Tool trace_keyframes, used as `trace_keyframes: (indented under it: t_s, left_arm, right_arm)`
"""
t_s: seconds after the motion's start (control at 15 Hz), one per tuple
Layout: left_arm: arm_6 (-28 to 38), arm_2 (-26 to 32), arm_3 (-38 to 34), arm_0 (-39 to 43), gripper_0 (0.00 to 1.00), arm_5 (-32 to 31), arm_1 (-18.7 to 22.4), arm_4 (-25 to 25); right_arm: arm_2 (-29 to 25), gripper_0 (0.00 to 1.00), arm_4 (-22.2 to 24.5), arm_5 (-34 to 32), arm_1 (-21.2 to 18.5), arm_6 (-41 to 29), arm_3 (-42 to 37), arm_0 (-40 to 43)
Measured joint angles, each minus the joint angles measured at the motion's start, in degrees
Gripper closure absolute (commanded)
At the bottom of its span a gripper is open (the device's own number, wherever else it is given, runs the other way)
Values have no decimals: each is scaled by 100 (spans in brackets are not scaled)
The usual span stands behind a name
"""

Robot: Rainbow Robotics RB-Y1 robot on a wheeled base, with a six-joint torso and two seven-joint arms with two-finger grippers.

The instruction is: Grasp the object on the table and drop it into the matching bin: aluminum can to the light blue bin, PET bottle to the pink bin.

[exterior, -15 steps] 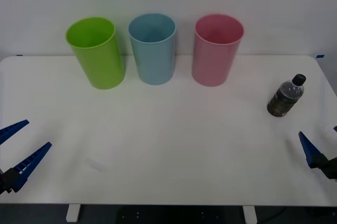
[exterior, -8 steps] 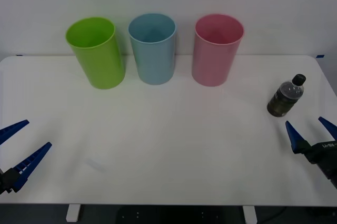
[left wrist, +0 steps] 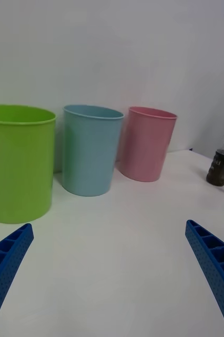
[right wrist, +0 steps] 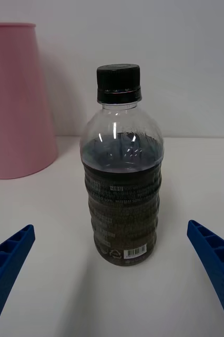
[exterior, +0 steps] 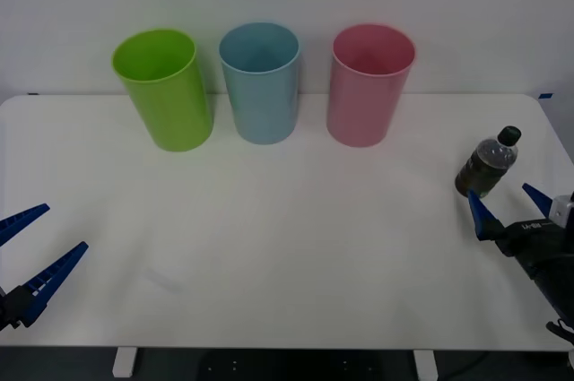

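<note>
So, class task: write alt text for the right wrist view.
A small PET bottle with a black cap stands upright on the white table, centred between the open blue fingers of the right gripper. The pink bin stands behind it.

We see a clear glossy plastic bottle (right wrist: 121, 174), ribbed; smooth plastic pink bin (exterior: 369, 85); matt white table (exterior: 287, 246).

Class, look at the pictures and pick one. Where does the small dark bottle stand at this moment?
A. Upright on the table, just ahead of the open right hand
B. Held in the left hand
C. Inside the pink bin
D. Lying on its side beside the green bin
A. The PET bottle stands upright on the table, capped, just ahead of the right hand, whose fingers are spread and not touching it.
</note>
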Motion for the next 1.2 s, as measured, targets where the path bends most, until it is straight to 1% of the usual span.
trace_keyframes:
  t_s: [0.4,1.2]
  left_arm:
    - [0,0,0,0,0,0,0,0]
    - [0,0,0,0,0,0,0,0]
  right_arm:
    - [2,0,75,133,57,155,456,-493]
    - [44,0,124,267,53,400,1743,-1672]
